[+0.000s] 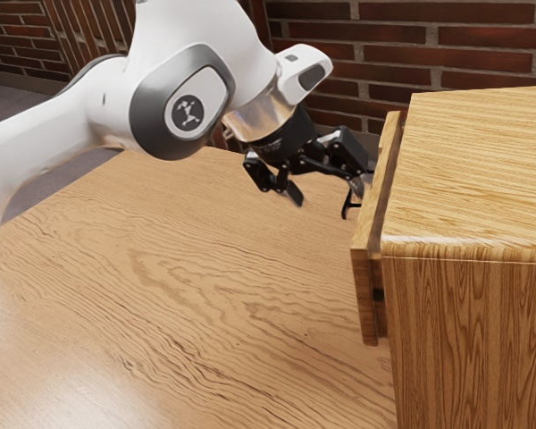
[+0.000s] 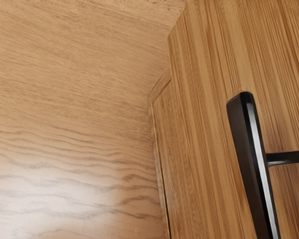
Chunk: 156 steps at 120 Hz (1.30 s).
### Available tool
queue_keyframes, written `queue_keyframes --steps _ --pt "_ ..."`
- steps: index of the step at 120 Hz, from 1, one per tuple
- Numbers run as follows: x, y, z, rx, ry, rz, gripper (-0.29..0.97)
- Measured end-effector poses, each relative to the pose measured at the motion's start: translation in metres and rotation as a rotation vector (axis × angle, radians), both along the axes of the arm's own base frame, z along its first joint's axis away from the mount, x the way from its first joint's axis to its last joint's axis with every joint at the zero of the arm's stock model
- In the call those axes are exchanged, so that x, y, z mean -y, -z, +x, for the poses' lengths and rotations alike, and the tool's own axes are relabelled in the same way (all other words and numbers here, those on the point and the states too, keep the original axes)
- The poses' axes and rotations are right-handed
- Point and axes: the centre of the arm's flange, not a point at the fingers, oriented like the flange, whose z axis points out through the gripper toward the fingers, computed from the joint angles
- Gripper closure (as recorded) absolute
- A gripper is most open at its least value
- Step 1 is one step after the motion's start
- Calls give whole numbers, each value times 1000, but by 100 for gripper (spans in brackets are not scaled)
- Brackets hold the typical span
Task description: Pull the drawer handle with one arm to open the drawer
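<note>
Though my gripper [image 1: 355,183] is right at the handle [image 1: 347,205], I cannot tell whether it has hold. At the table's [image 1: 179,295] edge on the exterior view's right, the drawer [image 1: 368,259] stands barely proud of its cabinet [image 1: 469,268]; most pulling remains, I judge.

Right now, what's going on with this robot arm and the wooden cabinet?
A single robot arm reaches across the wooden table toward the cabinet. Its black gripper hangs open right beside the drawer front, close to the black handle, which doesn't look gripped. The drawer front sits only slightly proud of the cabinet, so the real pull seems yet to come.
</note>
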Motion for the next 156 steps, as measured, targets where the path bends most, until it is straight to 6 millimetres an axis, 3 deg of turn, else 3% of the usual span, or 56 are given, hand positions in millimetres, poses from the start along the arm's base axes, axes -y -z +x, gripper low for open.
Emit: queue_keyframes --steps 94,130,156 --pt "-11 1 -16 1 -19 15 0" --pt "-9 -3 -21 30 -8 66 0" --pt "-18 -10 -26 42 -21 72 0"
